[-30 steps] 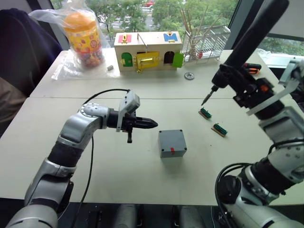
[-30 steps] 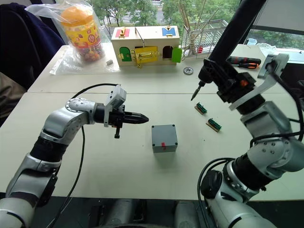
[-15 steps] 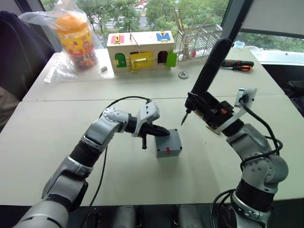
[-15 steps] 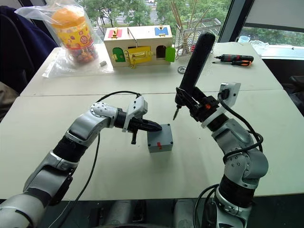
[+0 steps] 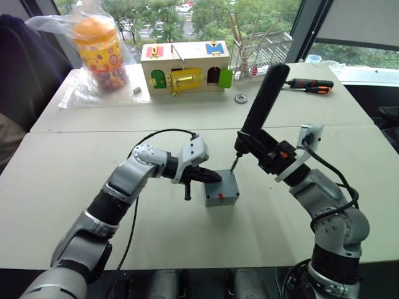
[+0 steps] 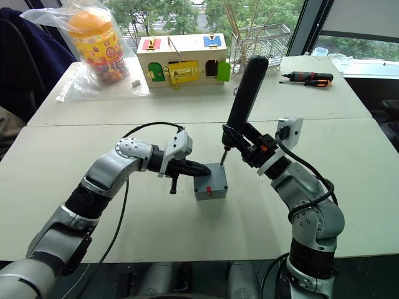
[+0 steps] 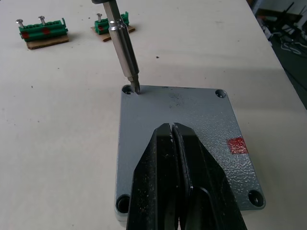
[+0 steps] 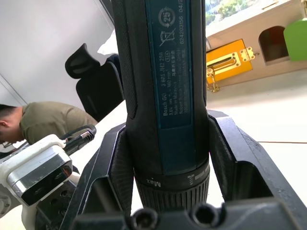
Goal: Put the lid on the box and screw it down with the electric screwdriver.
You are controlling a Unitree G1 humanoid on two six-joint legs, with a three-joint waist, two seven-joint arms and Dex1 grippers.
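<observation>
Left wrist view: left tool pinched shut over the lid — electric screwdriver, clamped in the right tool, at its corner hole.

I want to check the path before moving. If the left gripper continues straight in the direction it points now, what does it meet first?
Probably the screwdriver bit. The left gripper, shut, lies over the lid pointing across it, and the bit stands in the far corner hole, slightly off its line. Depth is unclear, so it may pass beside it.
</observation>
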